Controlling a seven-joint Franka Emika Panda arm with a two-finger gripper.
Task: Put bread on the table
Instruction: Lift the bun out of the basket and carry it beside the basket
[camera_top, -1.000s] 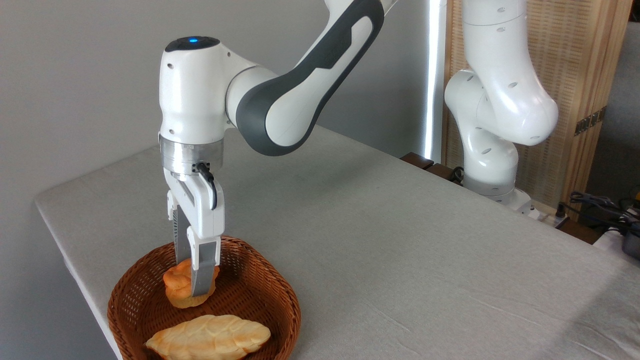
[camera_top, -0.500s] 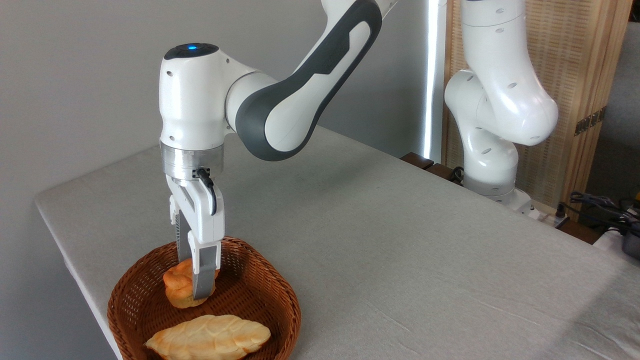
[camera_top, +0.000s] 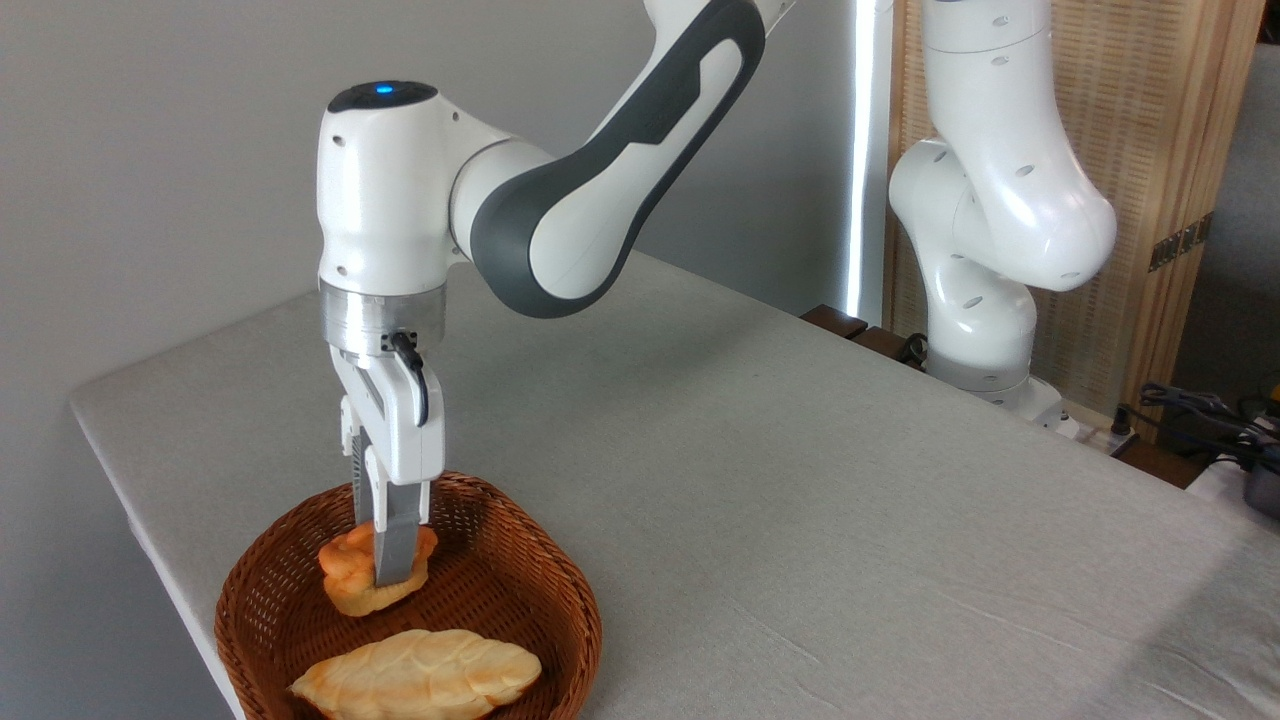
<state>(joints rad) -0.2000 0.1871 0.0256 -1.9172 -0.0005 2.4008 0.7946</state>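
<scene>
Gripper: I see my gripper (camera_top: 385, 560) pointing straight down into the basket (camera_top: 520, 610), fingers clamped on the bun (camera_top: 345, 580).
Bun: inside the basket, toward its back; whether it touches the basket floor I cannot tell.
Loaf: the loaf (camera_top: 415, 685) lies at the basket's front, just beside the bun.
Table: the table (camera_top: 800, 480) carries the basket near its left corner.

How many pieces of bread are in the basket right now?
2. The small orange bun sits toward the back of the basket, with the gripper fingers around it. The longer pale loaf lies at the front. Nothing else shows inside.
</scene>
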